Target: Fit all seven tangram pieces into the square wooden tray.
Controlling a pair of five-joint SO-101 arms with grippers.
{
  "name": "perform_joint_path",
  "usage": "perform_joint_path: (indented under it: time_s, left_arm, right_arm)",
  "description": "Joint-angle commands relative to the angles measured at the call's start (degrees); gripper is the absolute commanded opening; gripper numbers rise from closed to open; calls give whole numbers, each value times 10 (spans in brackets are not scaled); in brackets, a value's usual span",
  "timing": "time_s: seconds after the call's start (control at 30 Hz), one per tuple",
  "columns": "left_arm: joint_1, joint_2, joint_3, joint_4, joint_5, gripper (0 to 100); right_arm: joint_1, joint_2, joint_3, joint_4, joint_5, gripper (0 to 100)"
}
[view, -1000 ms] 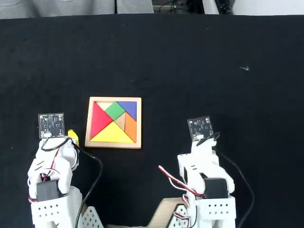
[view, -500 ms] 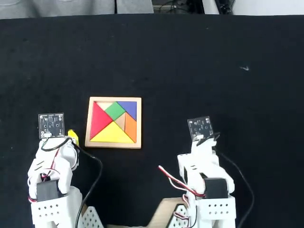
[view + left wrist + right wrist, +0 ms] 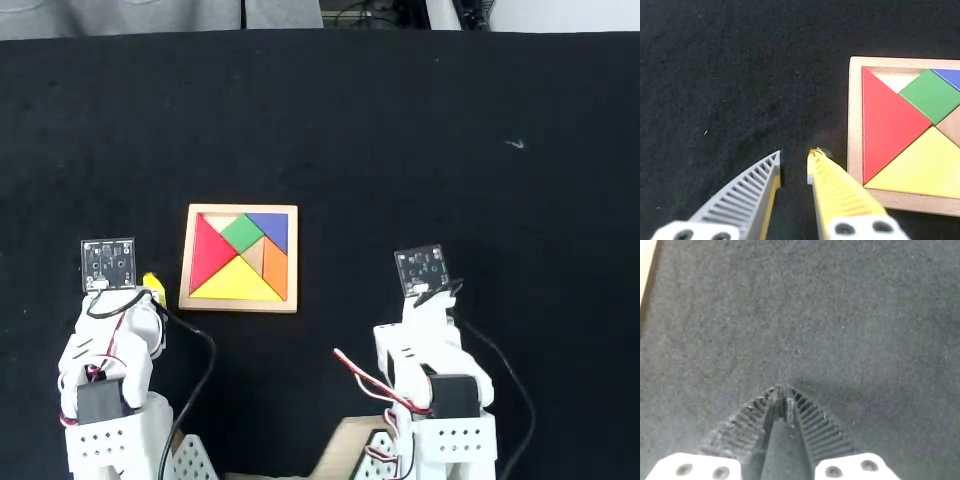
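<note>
The square wooden tray (image 3: 186, 262) lies flat on the black bench (image 3: 450, 150), near the front and just ahead of the left arm. It holds 6 pieces: a red triangle (image 3: 208, 255), a yellow triangle (image 3: 240, 280), a green square (image 3: 241, 232), a blue triangle (image 3: 272, 228), an orange piece (image 3: 277, 265) and a tan triangle (image 3: 254, 256). A triangular gap shows between them, so the task reads as one piece short of complete. Whether every piece sits fully flush cannot be confirmed from these views. The left end effector (image 3: 795, 159) hangs low over the bench with a narrow gap between its fingers and holds nothing. Its yellow finger (image 3: 832, 185) is just beside the tray rim (image 3: 855, 115), apart from it. The right end effector (image 3: 783, 392) is closed with its fingertips together, empty, over bare bench well apart from the tray. The main hazard is the left arm's closeness. Any sideways swing or widening of the fingers could strike the rim. That could slide the tray or jolt a loosely seated piece, most likely a small triangle, up and out. A straight lift clear of the rim appears to be the safest exit.
</note>
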Motion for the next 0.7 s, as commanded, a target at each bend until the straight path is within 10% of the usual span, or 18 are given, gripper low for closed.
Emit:
perform_joint_path:
  time_s: [0.0,0.67]
  left_arm:
    - [-3,2,11,6,4,100]
    - [-3,2,11,6,4,100]
  right_arm:
    - [9,-51,0,3,-6,11]
    - [9,-51,0,3,-6,11]
